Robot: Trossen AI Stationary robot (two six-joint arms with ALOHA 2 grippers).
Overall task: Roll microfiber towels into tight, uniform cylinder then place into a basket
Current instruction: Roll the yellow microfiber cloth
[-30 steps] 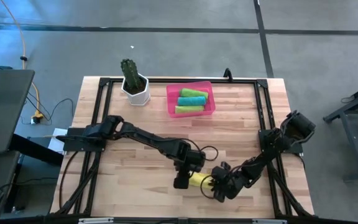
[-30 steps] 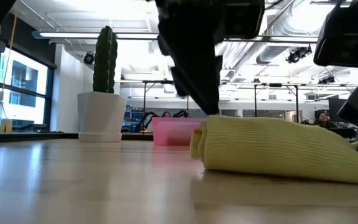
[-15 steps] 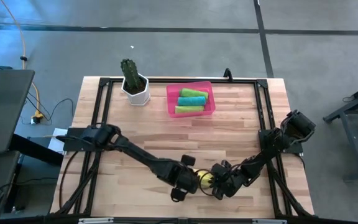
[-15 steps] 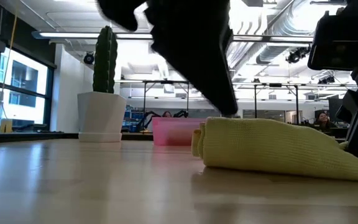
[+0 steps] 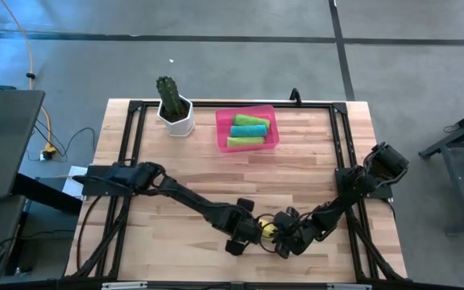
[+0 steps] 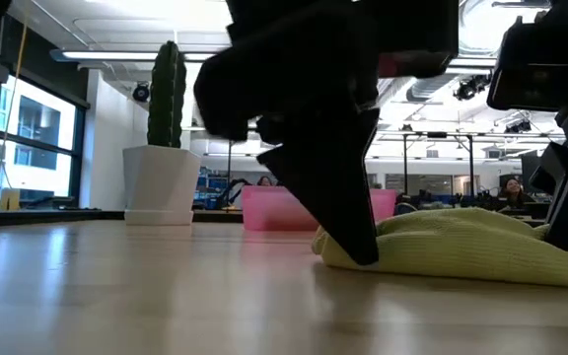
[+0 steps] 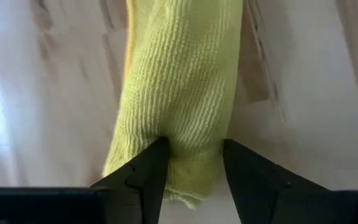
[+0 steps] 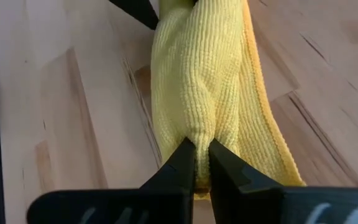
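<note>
while the two arms meet low at the near edge of the table [image 5: 312, 153], the yellow towel [image 5: 269, 231] lies rolled between them on the bare wood, one end toward each gripper. the left gripper [image 7: 193, 167] has its jaws spread around one end of the roll, a dark finger pressing into the cloth on either side. the right gripper [image 8: 202, 163] is pinched tight on a fold at the other end, its two fingers nearly touching with yellow cloth squeezed between them. from table height the towel [image 6: 461, 247] looks slumped and loose rather than round. far across the table, the pink basket [image 5: 223, 138] sits beside the white pot with the cactus [image 5: 173, 106], and it holds three rolled towels side by side, a teal one [image 5: 248, 130] between two lime green ones [image 5: 250, 120].
</note>
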